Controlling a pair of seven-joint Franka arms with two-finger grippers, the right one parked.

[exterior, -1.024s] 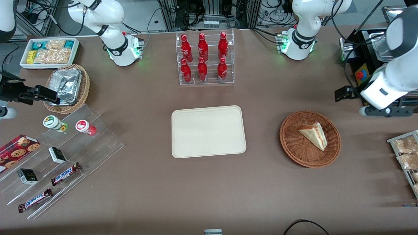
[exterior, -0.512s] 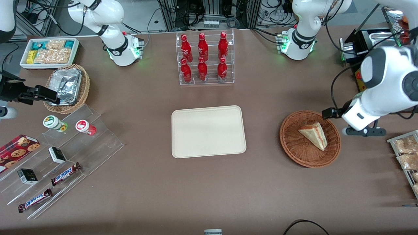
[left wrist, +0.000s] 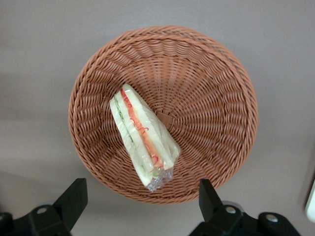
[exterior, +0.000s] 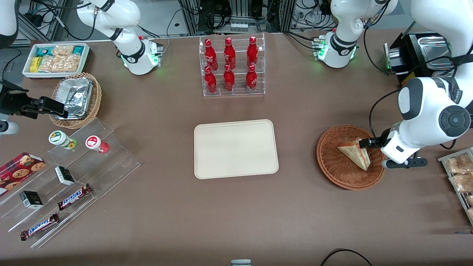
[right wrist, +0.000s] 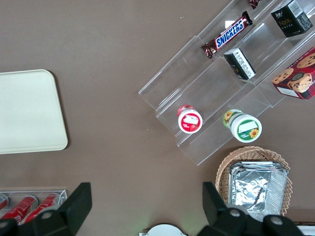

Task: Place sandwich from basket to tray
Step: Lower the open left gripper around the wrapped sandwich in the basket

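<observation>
Hovering gripper [left wrist: 140, 204] above basket [exterior: 334, 168] rim, fingers [left wrist: 73, 199] spread wide, holding nothing | sandwich [exterior: 355, 152] lying in basket, toward working arm's end | tray [exterior: 235, 148] mid-worktop | readable: SNICKERS bars [right wrist: 231, 34] on clear stand

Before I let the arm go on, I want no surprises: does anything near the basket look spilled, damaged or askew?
Nothing stands out. The sandwich lies whole and wrapped in the basket, off centre toward its rim. The tray sits flat with nothing on it. The claw hangs open above the basket's edge, touching nothing.
</observation>
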